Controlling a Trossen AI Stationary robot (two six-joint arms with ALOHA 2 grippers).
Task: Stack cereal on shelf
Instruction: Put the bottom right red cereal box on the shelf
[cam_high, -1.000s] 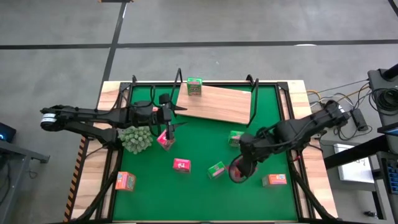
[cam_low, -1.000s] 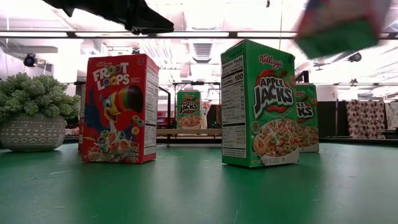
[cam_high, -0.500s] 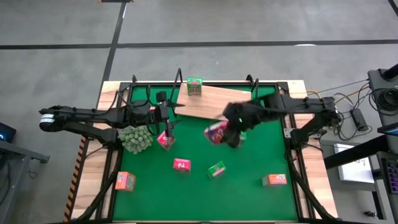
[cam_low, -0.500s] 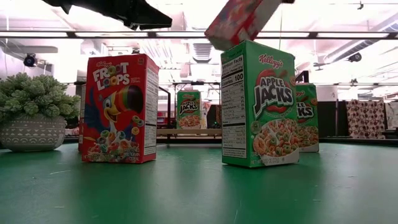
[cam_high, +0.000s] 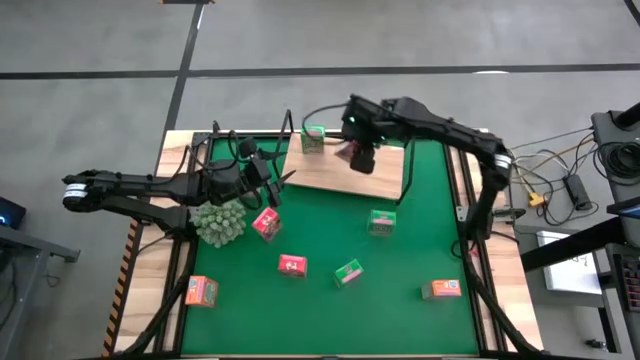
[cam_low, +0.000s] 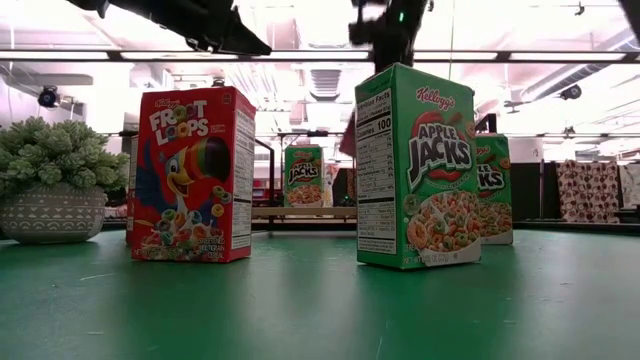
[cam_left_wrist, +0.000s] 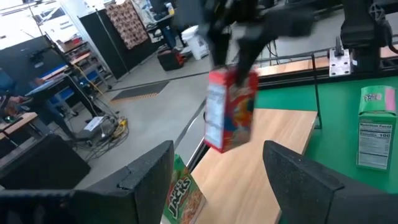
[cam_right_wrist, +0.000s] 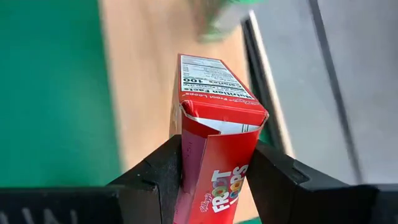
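My red cereal box (cam_right_wrist: 214, 124) has travelled from the mat's near right up over the shelf (cam_high: 375, 170).
Light, crushable card; my right gripper (cam_high: 358, 152) pinches its flat faces above the shelf's middle. My left gripper (cam_high: 268, 172) gapes empty.

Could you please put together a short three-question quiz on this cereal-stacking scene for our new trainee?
1. True or false: the right gripper is clamped on a red Froot Loops cereal box.
2. What already stands on the light wooden shelf board? A) a green Apple Jacks box B) the spiky green ball plant C) an orange box
3. Fill in: the open left gripper hovers near the shelf's ____ end.

Key: 1 true; 2 A; 3 left
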